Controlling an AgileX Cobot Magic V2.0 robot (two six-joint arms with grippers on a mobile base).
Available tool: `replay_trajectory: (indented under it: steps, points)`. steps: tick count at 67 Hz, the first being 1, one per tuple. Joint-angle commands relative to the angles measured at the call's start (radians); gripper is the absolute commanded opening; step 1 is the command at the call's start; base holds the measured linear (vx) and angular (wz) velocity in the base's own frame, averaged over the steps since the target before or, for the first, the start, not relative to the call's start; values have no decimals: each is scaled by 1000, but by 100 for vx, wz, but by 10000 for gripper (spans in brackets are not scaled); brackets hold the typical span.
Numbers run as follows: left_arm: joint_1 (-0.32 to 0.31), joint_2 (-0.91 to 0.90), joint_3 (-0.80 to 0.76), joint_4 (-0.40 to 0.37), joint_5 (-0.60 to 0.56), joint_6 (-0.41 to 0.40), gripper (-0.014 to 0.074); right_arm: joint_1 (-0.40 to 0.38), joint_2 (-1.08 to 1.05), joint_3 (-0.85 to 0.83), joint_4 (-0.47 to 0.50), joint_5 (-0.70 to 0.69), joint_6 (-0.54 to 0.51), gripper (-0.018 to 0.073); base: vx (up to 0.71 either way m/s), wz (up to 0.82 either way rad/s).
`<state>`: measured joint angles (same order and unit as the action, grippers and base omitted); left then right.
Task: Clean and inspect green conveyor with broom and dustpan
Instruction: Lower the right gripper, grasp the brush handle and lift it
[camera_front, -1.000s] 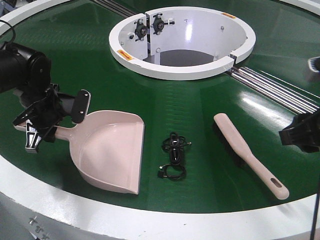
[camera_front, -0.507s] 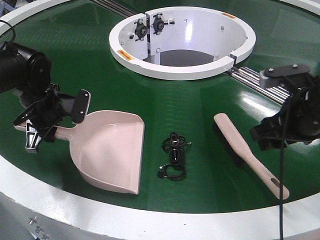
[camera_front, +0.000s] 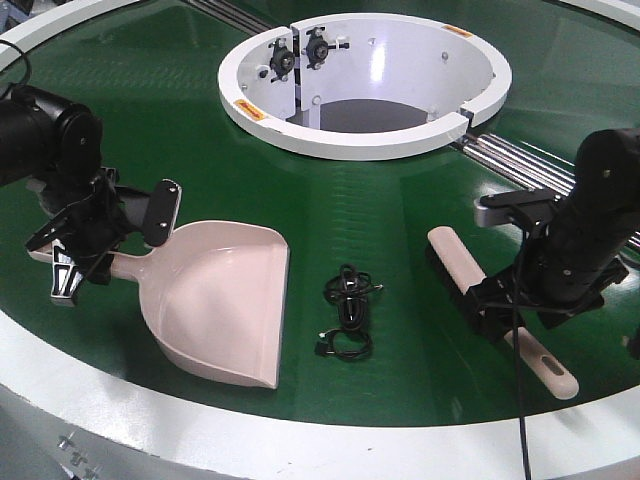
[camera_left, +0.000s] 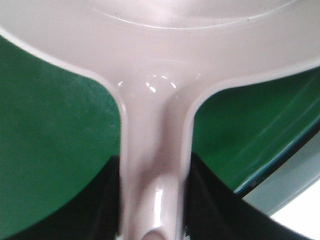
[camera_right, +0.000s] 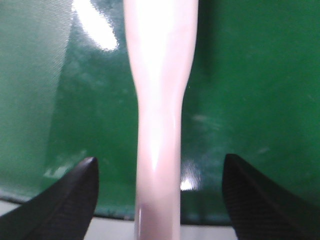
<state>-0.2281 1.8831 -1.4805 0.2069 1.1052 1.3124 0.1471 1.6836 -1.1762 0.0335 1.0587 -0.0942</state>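
At far left, my left pincer (camera_left: 152, 200): clamped on the dustpan (camera_front: 220, 300) handle, likely to steady the pan on the green conveyor (camera_front: 400, 210).
Dustpan contents: nothing inside.
Mid-belt: black cable (camera_front: 347, 310), lying loose.
At right, my right pincer (camera_right: 160, 200): fingers apart, straddling the broom (camera_front: 452, 262) handle, ready to grip.

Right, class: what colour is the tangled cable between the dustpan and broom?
The cable is black, clearest in the exterior front-facing view.

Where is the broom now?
In the front view, the broom lies on the green conveyor, right of the black cable, under the open right gripper.
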Motion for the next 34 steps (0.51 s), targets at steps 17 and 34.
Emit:
replay_trajectory:
  steps: [17, 34]
  points:
    - [-6, -58, -28, -4, -12, -3, 35, -2, 60, -36, -18, -40, -9, 523, 0, 0]
    - [-6, -58, -28, -4, -12, -3, 35, -2, 112, -103, -23, 15, -8, 523, 0, 0]
